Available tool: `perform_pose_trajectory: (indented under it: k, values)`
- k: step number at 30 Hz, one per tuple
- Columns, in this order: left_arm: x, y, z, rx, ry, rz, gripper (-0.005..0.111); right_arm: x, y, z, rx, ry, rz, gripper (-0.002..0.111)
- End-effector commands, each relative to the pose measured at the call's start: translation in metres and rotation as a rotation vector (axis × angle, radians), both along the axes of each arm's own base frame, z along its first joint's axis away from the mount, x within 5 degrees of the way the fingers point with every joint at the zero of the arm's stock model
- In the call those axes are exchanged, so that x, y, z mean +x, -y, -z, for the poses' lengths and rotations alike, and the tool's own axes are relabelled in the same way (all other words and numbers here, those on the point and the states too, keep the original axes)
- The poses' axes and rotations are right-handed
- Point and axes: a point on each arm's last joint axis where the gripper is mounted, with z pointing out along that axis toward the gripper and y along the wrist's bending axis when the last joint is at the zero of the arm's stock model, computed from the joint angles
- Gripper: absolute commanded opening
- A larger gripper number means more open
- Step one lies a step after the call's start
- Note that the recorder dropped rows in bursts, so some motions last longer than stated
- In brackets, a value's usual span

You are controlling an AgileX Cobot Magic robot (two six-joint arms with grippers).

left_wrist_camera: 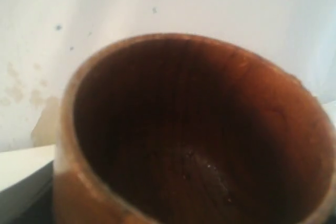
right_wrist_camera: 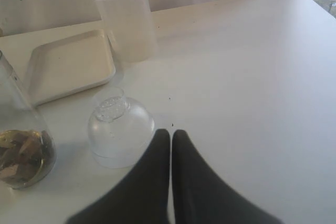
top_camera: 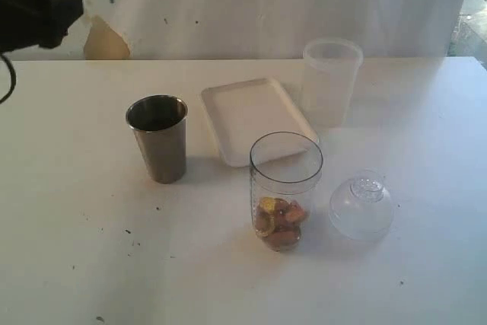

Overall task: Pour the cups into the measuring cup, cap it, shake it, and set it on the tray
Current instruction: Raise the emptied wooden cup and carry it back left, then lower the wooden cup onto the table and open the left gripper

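Toward the front of the bench (top_camera: 76,249) stands the measuring cup (top_camera: 285,188), upright and uncapped, with gold and reddish pieces in its bottom. Just to its right the cap (top_camera: 361,207) rests dome up. The right tool (right_wrist_camera: 171,134) hangs well away from the cap, fingers pressed together on nothing. Farther back the steel tumbler (top_camera: 157,138) stands on the left, then comes the tray (top_camera: 255,116), and beyond it a frosted tumbler (top_camera: 331,81). At the far left the left arm (top_camera: 34,1) is raised. The wooden cup (left_wrist_camera: 194,135) fills its wrist view, held off the bench by the left tool, whose fingers show in part.
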Motion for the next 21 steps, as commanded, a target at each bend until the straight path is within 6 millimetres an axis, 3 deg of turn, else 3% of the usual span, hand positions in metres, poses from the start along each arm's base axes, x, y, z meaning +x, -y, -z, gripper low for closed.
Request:
perform_pose_trajectory:
  k: [1, 11, 16, 21]
  values:
    - [0.008, -0.024, 0.038, -0.067, 0.005, -0.057, 0.000, 0.000, 0.000, 0.001, -0.008, 0.001, 0.003, 0.001]
    - [0.037, -0.024, 0.128, -0.071, -0.141, -0.047, 0.000, 0.000, 0.000, 0.001, -0.003, 0.001, 0.002, 0.001]
    - [0.044, -0.029, 0.162, 0.000, -0.151, -0.090, 0.000, 0.000, 0.000, 0.001, -0.003, 0.001, 0.002, 0.001]
    - [0.047, -0.028, 0.187, -0.055, -0.130, -0.090, 0.000, 0.000, 0.000, 0.001, -0.021, 0.000, -0.002, 0.001]
